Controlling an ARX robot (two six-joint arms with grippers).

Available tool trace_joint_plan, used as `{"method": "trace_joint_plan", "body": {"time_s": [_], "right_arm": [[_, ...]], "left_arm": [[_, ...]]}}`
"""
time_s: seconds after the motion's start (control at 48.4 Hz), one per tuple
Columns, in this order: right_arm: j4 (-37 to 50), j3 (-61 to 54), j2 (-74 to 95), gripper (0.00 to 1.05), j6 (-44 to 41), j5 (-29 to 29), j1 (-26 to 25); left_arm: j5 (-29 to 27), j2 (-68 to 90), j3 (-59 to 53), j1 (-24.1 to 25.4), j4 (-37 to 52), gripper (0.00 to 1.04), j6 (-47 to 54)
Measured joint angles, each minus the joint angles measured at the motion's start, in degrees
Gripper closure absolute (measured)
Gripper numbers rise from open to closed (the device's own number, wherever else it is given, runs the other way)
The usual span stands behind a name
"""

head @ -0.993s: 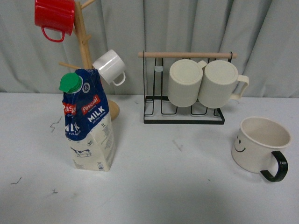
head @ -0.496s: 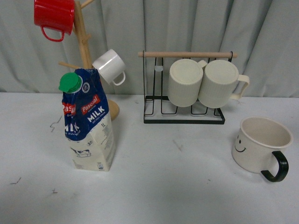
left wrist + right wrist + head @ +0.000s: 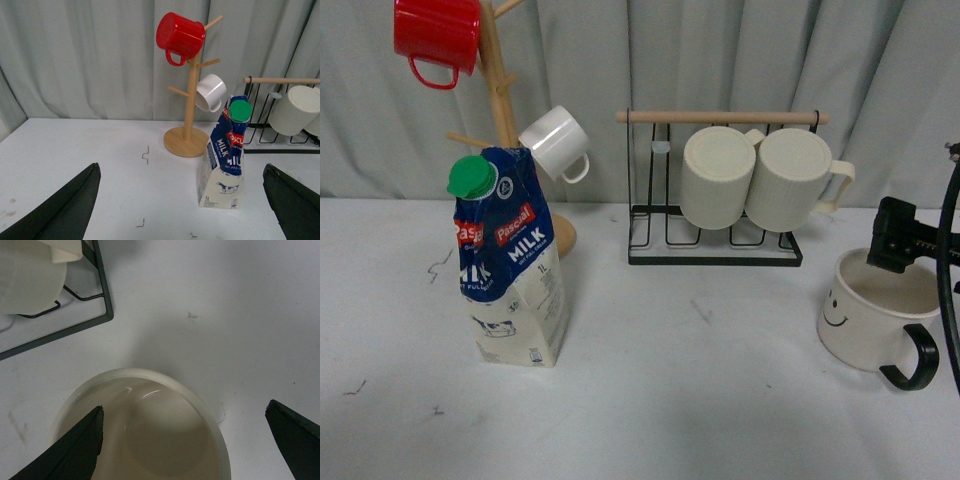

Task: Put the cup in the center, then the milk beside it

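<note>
The cup [image 3: 875, 315] is a wide cream mug with a black C-shaped handle and a small black smiley face. It stands upright, mouth up, on the right side of the white table [image 3: 720, 400], in front of and to the right of the wire rack [image 3: 715, 250] with its two ribbed cream mugs [image 3: 760, 180]. The face looks left and the handle points right and towards the camera. The milk [image 3: 510, 270] stands on the left, just in front of the wooden mug tree [image 3: 500, 110]. Its long axis is upright, its blue top leans slightly left, and the green cap is at the upper left.

Only the front view shows the handle and face. The right wrist view looks straight down into the cup's glossy inside, with the right gripper [image 3: 185, 405] spread wide over the mouth. The left wrist view shows the milk and mug tree but not the cup, and the left gripper [image 3: 181, 166] is spread wide, well back from the carton
</note>
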Motion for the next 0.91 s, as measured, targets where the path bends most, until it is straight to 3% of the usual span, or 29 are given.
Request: {"method": "trace_joint_plan", "body": {"time_s": [0.31,0.393,0.641,0.869,0.91], "right_arm": [[0.0,0.1,1.1,0.09,0.1,0.4,0.5],[0.0,0.0,1.2,0.25,0.1,0.7,0.5],[0.3,-0.2,1.2,0.56,0.1,1.3,0.4],[1.3,-2.7,-1.4,1.01,-0.5,0.4,1.7],[1.1,-3.0,-2.3,1.01,-0.5,0.1,2.4]], "left_arm": [[0.0,0.0,0.0,0.0,0.0,0.07,0.0],[0.0,0.0,0.0,0.0,0.0,0.07,0.0],[0.0,0.0,0.0,0.0,0.0,0.07,0.0],[0.0,0.0,0.0,0.0,0.0,0.07,0.0],[0.0,0.0,0.0,0.0,0.0,0.07,0.0]]}}
